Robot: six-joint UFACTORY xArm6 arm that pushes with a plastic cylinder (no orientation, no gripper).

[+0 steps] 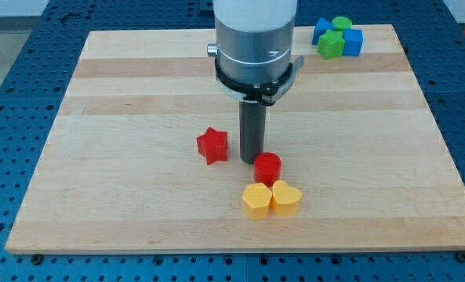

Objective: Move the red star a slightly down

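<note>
You see the arm standing upright over the board's middle; my tip (252,160), a bare rod without jaws, rests just right of the red star (212,145), beside the red cylinder (268,168).

The arm enters from the upper centre of the frame as a pale grey-white cylindrical housing, ending in a brushed silver metal collar. A black clamp ring sits beneath the collar, with a small bolt head at the collar's left edge. A straight dark grey rod extends downward to my tip (252,160).
</note>
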